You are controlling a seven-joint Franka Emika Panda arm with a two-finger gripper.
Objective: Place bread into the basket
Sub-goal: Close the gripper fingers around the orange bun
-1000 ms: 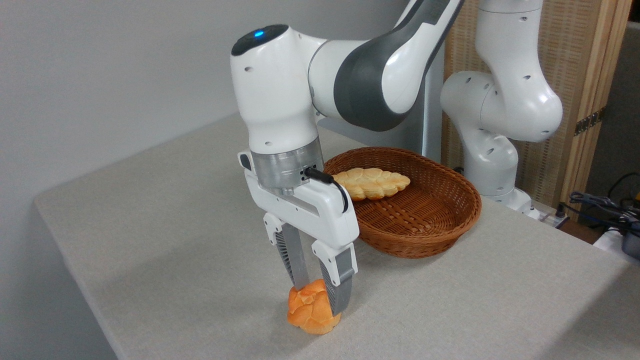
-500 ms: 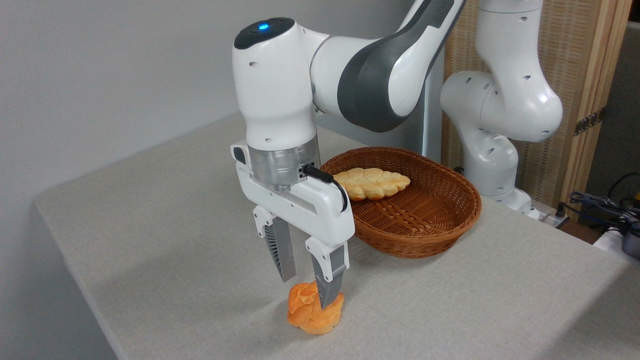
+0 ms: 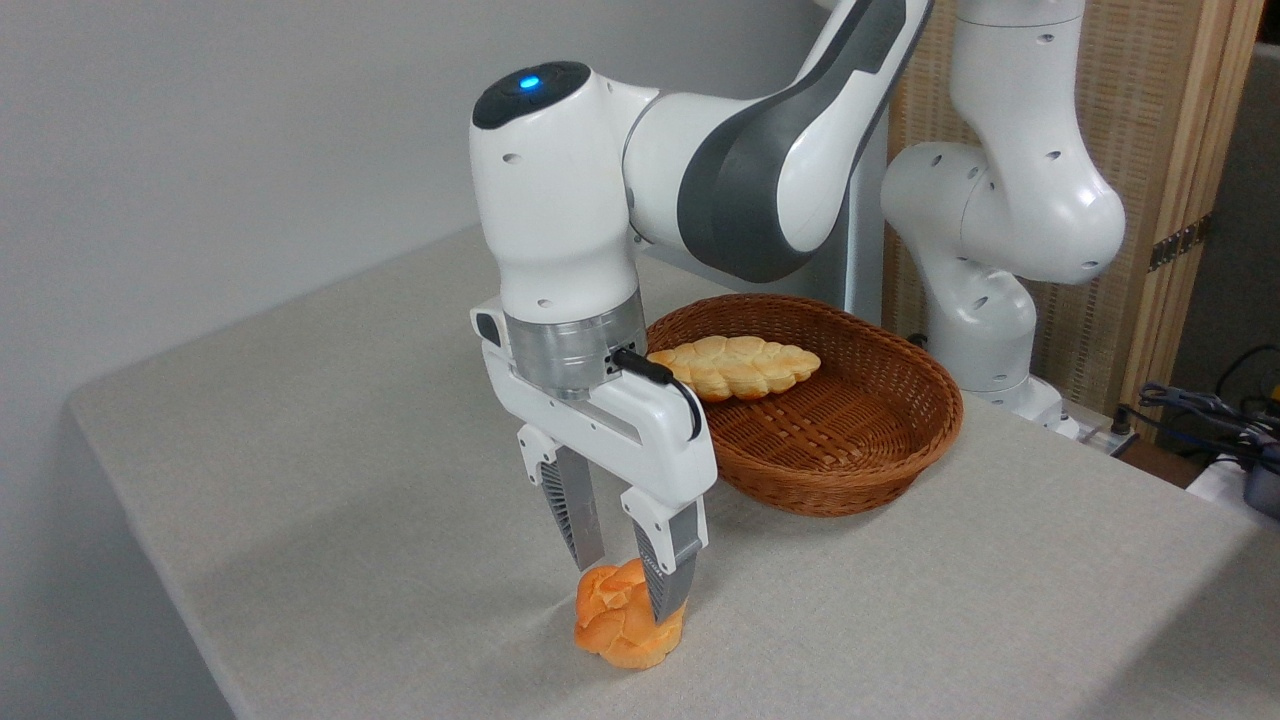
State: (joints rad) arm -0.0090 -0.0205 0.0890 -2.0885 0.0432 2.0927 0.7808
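Bread (image 3: 622,625) sits on the tabletop (image 3: 330,440) near the front edge, directly under the gripper (image 3: 628,578). The 2 fingers straddle the bun's top, 1 at its back-left, 1 in front at the right; they are not squeezing it yet, and the bun looks to rest on the surface. Basket (image 3: 905,400) lies behind and to the right, well apart, with a paler braided loaf (image 3: 740,365) already in it. Next move probably means lowering a little and closing on the bun, then lifting and carrying back-right over the rim.
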